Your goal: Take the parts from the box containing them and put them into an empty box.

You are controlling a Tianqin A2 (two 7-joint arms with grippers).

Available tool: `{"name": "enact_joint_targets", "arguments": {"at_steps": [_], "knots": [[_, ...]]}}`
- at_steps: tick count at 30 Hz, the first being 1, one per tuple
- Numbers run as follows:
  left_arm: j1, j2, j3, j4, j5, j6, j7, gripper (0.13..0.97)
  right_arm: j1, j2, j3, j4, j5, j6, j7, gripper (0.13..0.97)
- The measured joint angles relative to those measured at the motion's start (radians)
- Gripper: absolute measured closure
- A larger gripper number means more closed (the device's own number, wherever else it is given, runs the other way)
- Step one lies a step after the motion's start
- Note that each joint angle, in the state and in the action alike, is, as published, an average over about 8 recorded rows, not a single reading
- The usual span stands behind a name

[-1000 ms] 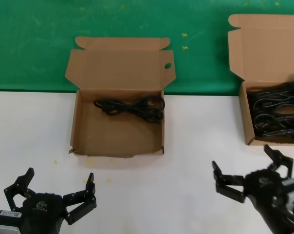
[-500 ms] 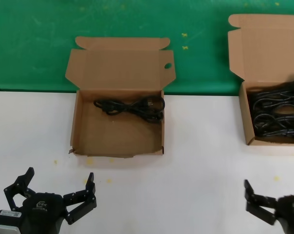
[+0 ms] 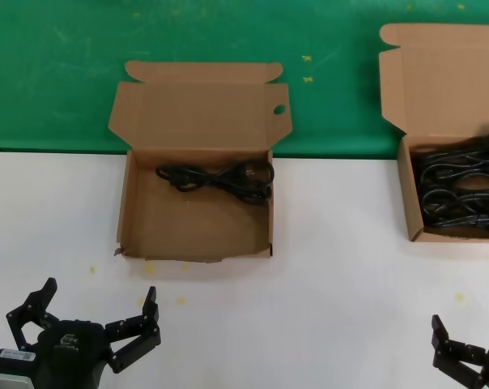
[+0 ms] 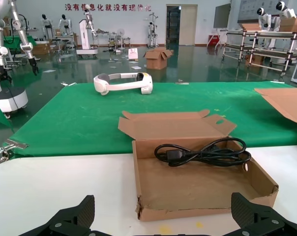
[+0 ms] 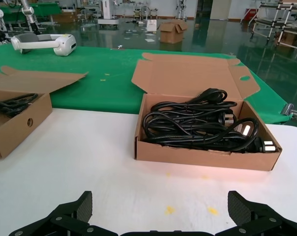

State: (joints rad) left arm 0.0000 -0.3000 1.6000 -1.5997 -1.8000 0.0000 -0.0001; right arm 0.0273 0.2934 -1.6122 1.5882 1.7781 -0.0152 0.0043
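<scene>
White table (image 3: 325, 284) with a green mat (image 3: 228, 49) over its twelve o'clock half. Straddling the mat's edge at eleven o'clock, a shallow cardboard box with a round-holed lid (image 3: 197, 203); at two o'clock, a second cardboard box with a similar lid (image 3: 451, 130). Small yellow specks (image 3: 150, 267) on the white surface near six o'clock. A white headset (image 4: 123, 82) far back on the mat.

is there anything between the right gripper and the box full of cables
Nothing visible. The right gripper, open, sits low over bare white table, and the box containing them lies straight ahead with its top open. The black cables are heaped inside, uncovered. The left gripper waits, open, in front of the other box.
</scene>
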Motion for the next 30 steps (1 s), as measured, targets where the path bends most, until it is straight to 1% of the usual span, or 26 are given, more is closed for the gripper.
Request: {"name": "enact_joint_targets", "arguments": {"at_steps": [30], "knots": [[0.0, 0.0, 0.0, 0.0, 0.0, 0.0, 0.0, 0.132, 0.0, 0.0, 0.0, 0.0, 0.0, 0.0, 0.0, 0.129]]}}
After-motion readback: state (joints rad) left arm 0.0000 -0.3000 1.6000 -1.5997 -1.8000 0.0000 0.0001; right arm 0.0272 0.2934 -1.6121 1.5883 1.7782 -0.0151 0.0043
